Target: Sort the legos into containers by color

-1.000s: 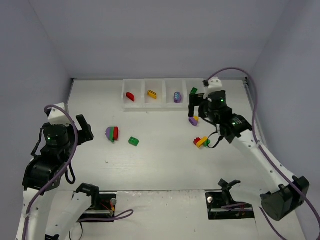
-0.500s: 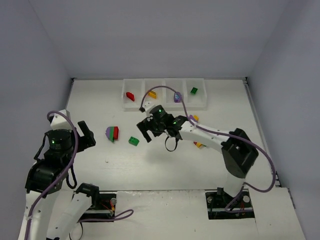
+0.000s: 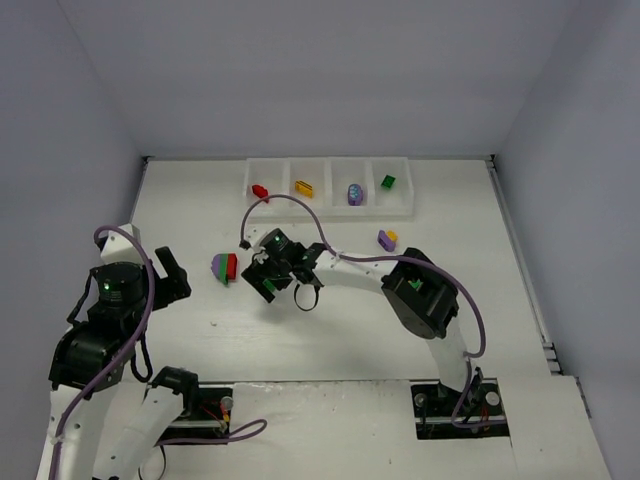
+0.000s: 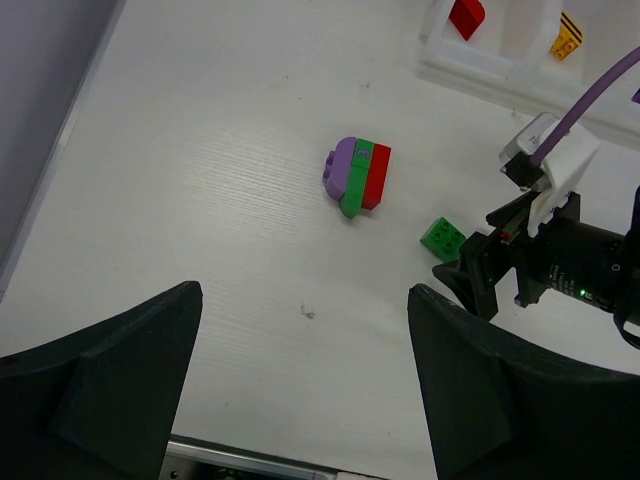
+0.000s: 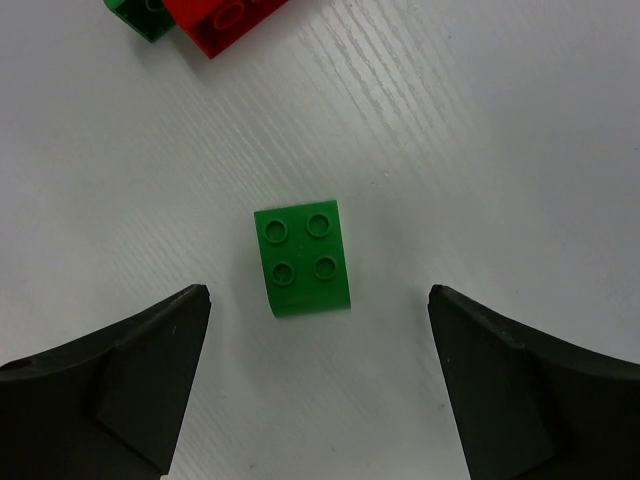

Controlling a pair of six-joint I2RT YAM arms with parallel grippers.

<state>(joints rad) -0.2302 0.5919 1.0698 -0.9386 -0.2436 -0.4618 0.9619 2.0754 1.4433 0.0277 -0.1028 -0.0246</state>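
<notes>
No text, label, brand mark, number or sign can be read in any view. Studs on the green brick [image 5: 302, 262] show only plain rings; any embossing is too fine to make out. The yellow brick [image 4: 565, 38] carries dark stripes, a pattern with no characters in it.
</notes>
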